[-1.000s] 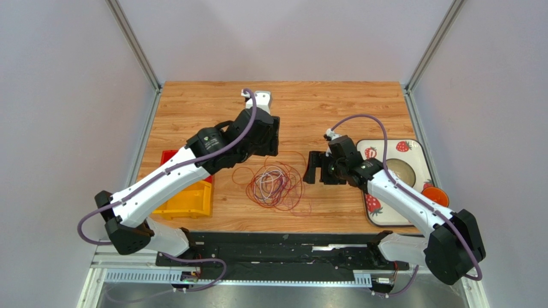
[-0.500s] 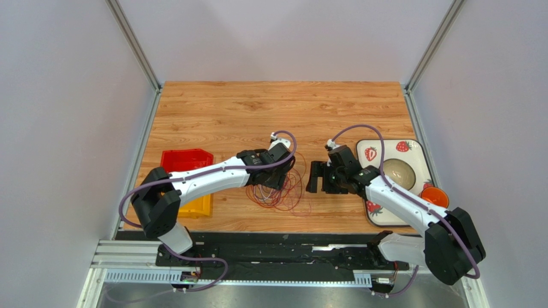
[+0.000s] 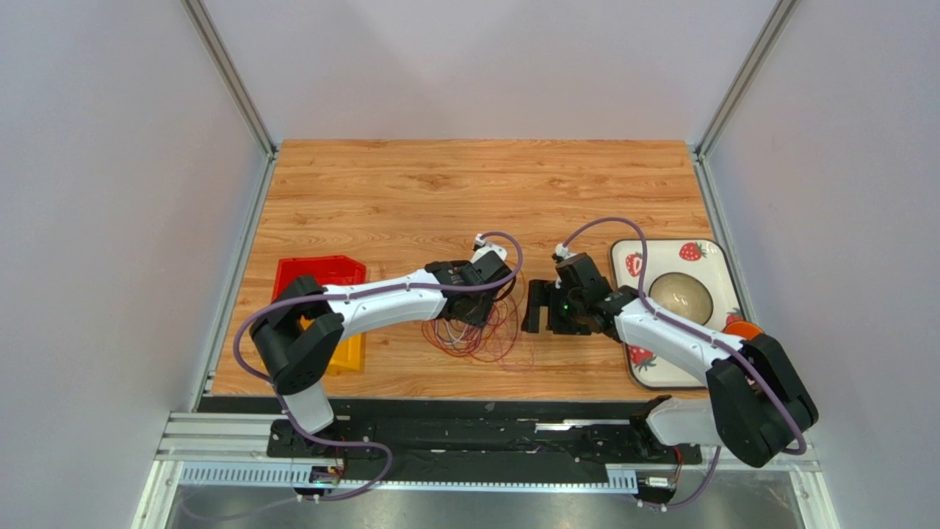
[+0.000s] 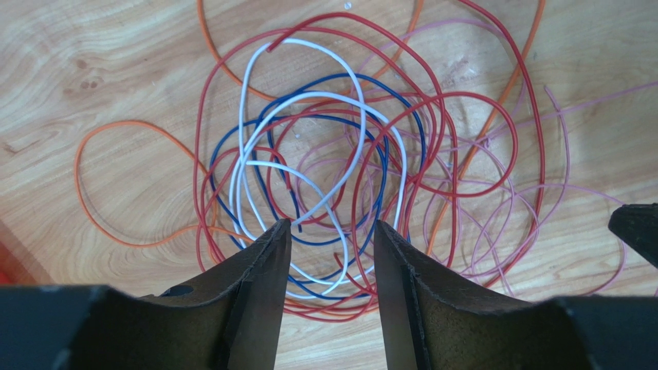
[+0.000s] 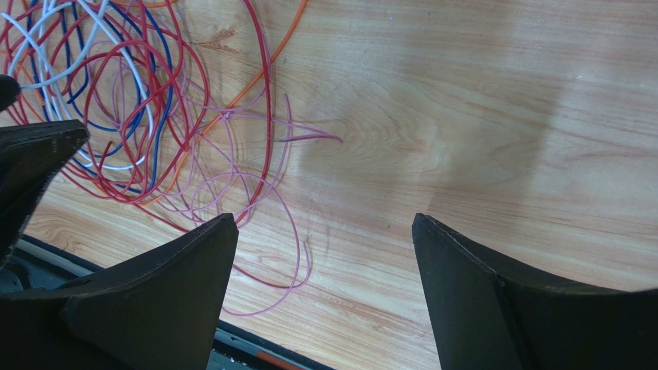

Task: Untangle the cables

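Note:
The cables [image 3: 487,336] lie as one tangle of thin red, blue, white, pink and orange loops on the wooden table, near its front edge. My left gripper [image 3: 478,310] hangs low over the tangle's back part. In the left wrist view its jaws [image 4: 330,228] stand apart, and white, blue and red cables [image 4: 361,131] run on the table in the gap, none of them pinched. My right gripper [image 3: 537,305] stands wide open just right of the tangle. Only bare wood and a pink cable loop [image 5: 297,231] show between its fingers [image 5: 324,220].
A red bin [image 3: 320,273] and a yellow bin [image 3: 351,351] sit at the left, partly under my left arm. A strawberry-print tray [image 3: 706,256] at the right carries a bowl [image 3: 686,293] and an orange cup [image 3: 748,331]. The table's front edge [image 5: 232,339] is close in front of the pink loop.
My left gripper came almost straight down over the cable tangle, and its jaws have narrowed a little. My right gripper sank a little, still wide open.

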`<state>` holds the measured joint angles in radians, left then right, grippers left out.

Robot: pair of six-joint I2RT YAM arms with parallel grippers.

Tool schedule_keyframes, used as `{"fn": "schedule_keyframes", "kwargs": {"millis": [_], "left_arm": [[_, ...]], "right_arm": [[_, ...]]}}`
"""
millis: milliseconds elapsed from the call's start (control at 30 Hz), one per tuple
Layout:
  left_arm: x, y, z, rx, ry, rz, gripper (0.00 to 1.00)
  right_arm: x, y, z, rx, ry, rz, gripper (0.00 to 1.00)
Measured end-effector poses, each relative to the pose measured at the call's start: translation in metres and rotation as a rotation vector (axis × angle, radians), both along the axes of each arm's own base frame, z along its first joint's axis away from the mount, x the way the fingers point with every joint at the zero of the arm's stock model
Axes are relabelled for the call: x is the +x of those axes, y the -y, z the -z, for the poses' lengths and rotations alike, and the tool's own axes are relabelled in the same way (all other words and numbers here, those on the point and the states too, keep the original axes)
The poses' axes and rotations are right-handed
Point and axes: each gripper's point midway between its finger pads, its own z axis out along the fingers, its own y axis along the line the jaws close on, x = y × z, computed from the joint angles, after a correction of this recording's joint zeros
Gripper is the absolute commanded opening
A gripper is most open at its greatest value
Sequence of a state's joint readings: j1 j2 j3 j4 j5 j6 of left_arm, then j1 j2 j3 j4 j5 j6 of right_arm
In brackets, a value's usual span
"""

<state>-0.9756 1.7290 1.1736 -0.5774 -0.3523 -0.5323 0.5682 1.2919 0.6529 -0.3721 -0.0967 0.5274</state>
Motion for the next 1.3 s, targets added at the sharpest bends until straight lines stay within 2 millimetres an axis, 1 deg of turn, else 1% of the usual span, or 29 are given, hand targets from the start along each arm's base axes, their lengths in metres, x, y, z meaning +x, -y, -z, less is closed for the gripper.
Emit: {"fn": "schedule_keyframes", "kwargs": {"millis": [267,600,767,867,967,1000,1033,1100,1133,1167,1300], "left_arm": [[0.009,-0.002,-0.005,-0.003,0.041,-0.022,0.53],[0.018,-0.004,-0.005,-0.007,0.061,-0.051,0.52],[0.018,-0.004,0.004,0.005,0.049,-0.056,0.51],[0.016,-0.006,0.011,0.015,0.034,-0.075,0.46],[0.014,-0.01,0.016,0.023,0.026,-0.099,0.35],[0.013,-0.012,0.017,0.024,0.025,-0.107,0.25],[0.013,-0.013,0.018,0.028,0.025,-0.113,0.21],[0.013,-0.016,0.018,0.033,0.027,-0.129,0.06],[0.013,-0.018,0.018,0.043,0.03,-0.134,0.03],[0.013,-0.02,0.018,0.05,0.034,-0.143,0.0],[0.012,-0.028,0.013,0.076,0.042,-0.155,0.0]], "right_arm": [[-0.002,0.002,0.017,-0.016,-0.024,0.0,0.87],[0.007,-0.005,0.016,0.007,0.006,-0.001,0.86],[0.007,-0.006,0.016,0.009,0.006,-0.003,0.86],[0.009,-0.008,0.016,0.016,0.01,-0.006,0.86],[0.01,-0.009,0.015,0.019,0.014,-0.006,0.86],[0.01,-0.009,0.016,0.02,0.015,-0.006,0.86],[0.011,-0.009,0.016,0.02,0.016,-0.007,0.86],[0.011,-0.01,0.016,0.022,0.016,-0.008,0.86],[0.011,-0.01,0.016,0.023,0.016,-0.009,0.86],[0.012,-0.011,0.015,0.026,0.018,-0.009,0.86],[0.014,-0.013,0.015,0.031,0.022,-0.012,0.86]]}}
